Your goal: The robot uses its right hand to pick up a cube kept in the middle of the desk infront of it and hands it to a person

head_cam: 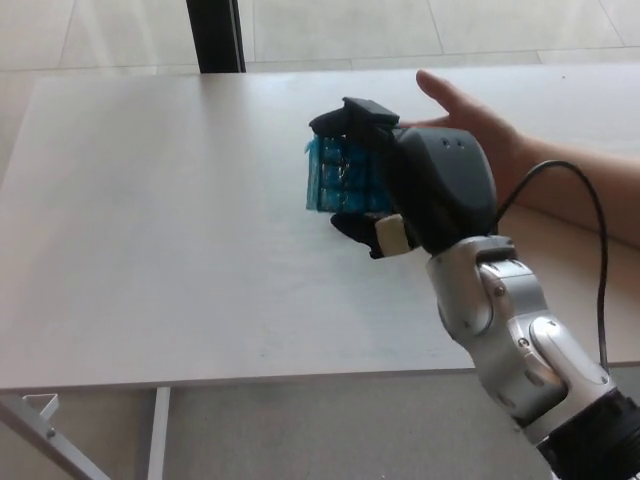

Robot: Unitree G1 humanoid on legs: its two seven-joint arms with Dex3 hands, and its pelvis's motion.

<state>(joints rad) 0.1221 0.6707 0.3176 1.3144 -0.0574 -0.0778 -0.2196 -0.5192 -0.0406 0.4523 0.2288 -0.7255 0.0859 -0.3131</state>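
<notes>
Right hand (pixel 415 195) clasping blue cube (pixel 345 178) above tabletop (pixel 150 200), person's open hand (pixel 480 125) just behind the cube.

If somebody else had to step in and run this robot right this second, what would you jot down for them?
Right hand: shut on the blue cube, held above the white desk.
Left hand: not in view.
Person's hand: open, just behind the robot's hand, largely hidden by it.
Done: cube picked up and carried toward the person.
Left: set the cube into the person's palm, let go, draw the arm back.
</notes>
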